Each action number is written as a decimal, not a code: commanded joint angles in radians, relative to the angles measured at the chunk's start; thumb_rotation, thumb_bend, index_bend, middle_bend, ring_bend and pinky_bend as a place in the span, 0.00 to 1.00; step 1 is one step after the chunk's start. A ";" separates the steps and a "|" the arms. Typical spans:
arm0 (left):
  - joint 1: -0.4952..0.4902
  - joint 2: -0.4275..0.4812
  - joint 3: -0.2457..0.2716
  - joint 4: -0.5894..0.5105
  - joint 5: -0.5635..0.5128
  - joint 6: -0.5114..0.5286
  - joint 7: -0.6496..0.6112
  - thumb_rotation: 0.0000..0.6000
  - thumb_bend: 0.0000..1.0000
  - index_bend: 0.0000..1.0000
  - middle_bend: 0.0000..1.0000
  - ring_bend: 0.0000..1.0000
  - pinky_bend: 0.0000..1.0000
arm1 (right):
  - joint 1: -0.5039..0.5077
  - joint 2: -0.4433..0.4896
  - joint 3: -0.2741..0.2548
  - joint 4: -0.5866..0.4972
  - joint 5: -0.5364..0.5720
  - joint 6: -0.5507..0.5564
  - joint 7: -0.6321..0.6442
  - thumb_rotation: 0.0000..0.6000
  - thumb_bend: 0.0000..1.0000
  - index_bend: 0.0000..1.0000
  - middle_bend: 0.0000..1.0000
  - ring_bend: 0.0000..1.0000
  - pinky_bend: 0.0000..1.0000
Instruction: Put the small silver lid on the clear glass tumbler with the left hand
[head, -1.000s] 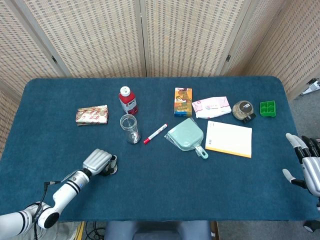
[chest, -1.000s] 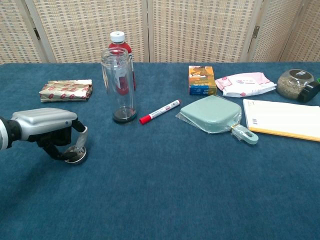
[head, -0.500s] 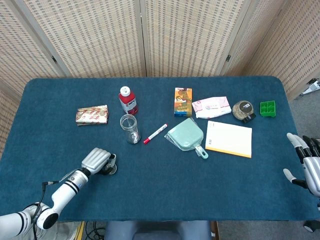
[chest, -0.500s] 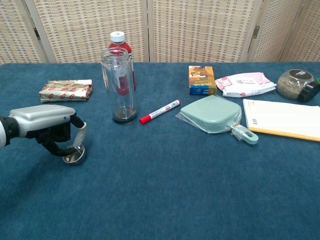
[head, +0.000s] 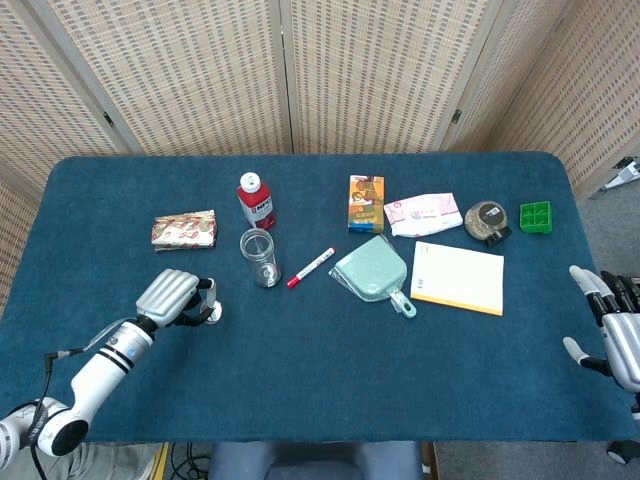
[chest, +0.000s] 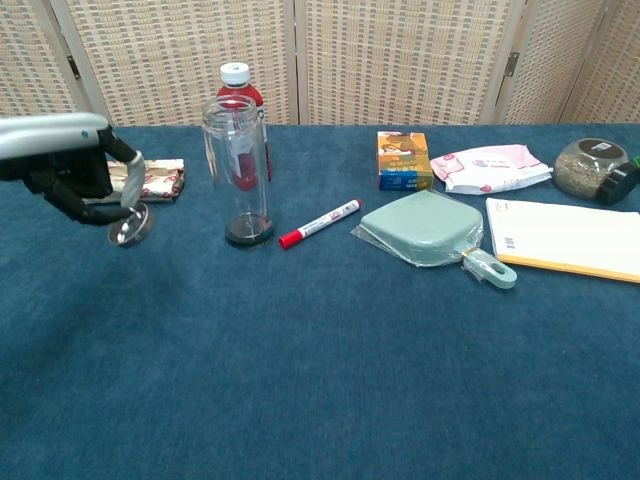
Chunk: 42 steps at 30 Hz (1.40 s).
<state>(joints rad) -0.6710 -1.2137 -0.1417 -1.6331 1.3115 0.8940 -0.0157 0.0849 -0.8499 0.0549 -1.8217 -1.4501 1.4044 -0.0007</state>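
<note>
The small silver lid (chest: 130, 227) hangs above the table, pinched in the fingers of my left hand (chest: 70, 165), which is raised at the left of the chest view. From the head view the same left hand (head: 170, 297) sits left and nearer than the clear glass tumbler (head: 260, 257), with the lid (head: 212, 312) at its fingertips. The tumbler (chest: 240, 172) stands upright and uncovered, to the right of the lid and apart from it. My right hand (head: 612, 325) rests open at the table's right edge, holding nothing.
A red bottle (chest: 236, 100) stands just behind the tumbler. A wrapped packet (head: 185, 230) lies left of it, a red marker (chest: 320, 223) to its right. Further right are a green dustpan (head: 373, 269), an orange box (head: 366, 203), a notepad (head: 458, 277) and a jar (head: 487, 220).
My left hand has lifted the lid off the table and carried it up, back and to the left. The right hand has barely moved.
</note>
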 joint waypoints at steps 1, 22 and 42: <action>-0.012 0.051 -0.037 -0.045 -0.028 0.002 -0.019 1.00 0.45 0.63 1.00 0.96 1.00 | 0.002 -0.001 0.000 0.000 -0.001 -0.002 -0.002 1.00 0.23 0.00 0.12 0.03 0.07; -0.173 0.120 -0.182 -0.064 -0.230 -0.124 -0.041 1.00 0.45 0.62 1.00 0.96 1.00 | 0.013 -0.004 -0.006 -0.011 -0.011 -0.021 -0.023 1.00 0.24 0.00 0.12 0.03 0.07; -0.340 -0.006 -0.179 0.086 -0.437 -0.180 0.097 1.00 0.45 0.61 1.00 0.96 1.00 | 0.009 0.005 -0.008 -0.005 0.000 -0.023 -0.014 1.00 0.24 0.00 0.12 0.03 0.06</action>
<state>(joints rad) -0.9999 -1.2109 -0.3236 -1.5577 0.8883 0.7184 0.0711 0.0937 -0.8454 0.0468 -1.8266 -1.4498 1.3817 -0.0154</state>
